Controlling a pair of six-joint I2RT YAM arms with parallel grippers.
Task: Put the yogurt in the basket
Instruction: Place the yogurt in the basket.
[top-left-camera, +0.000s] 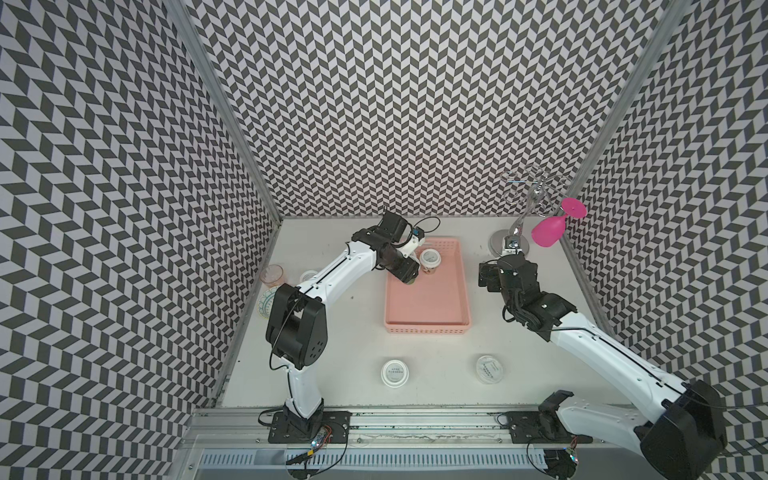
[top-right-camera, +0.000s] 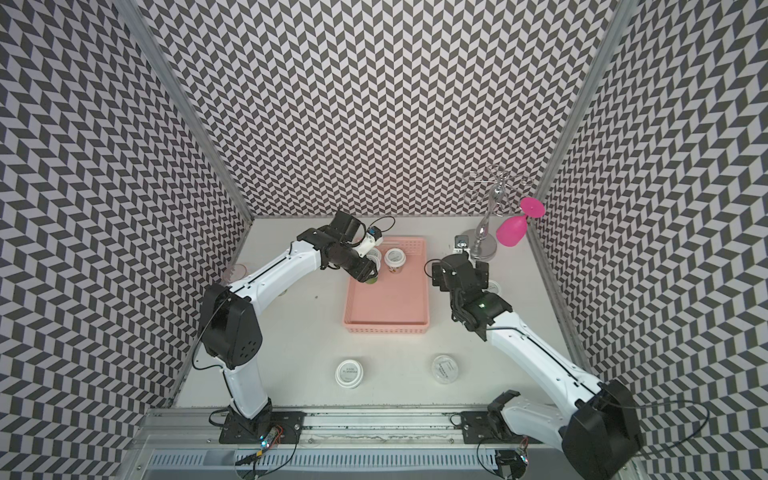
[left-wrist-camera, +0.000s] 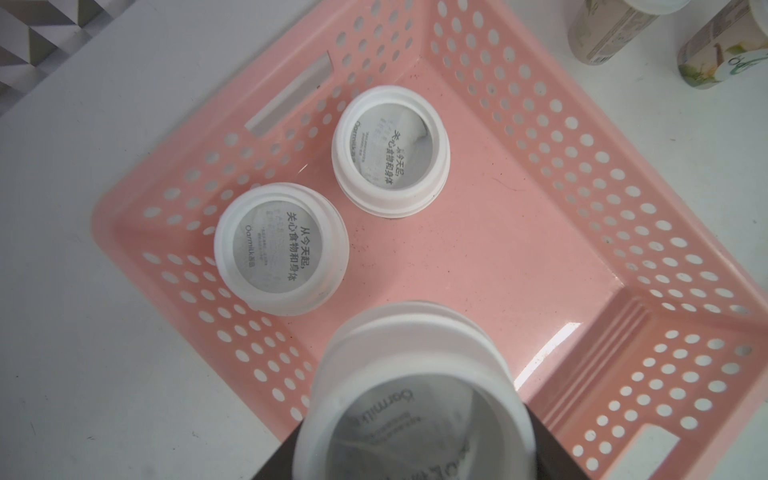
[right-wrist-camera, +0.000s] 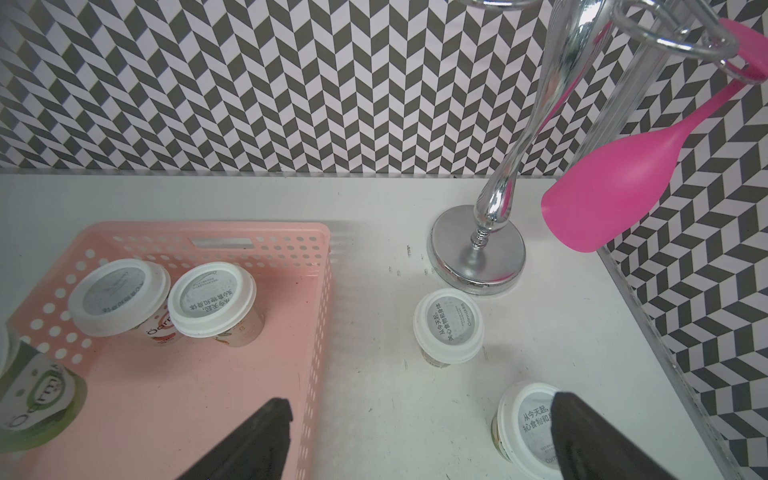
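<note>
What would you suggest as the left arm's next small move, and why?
Probably lower the cup onto the basket floor: the left tool grips it, seemingly raised, over bare floor beside two cups already inside.

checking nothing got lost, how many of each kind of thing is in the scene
yogurt cups: 8
basket: 1
wine glass: 1
tumbler: 1
glass stand: 1
patterned dish, half hidden: 1
total: 13
</note>
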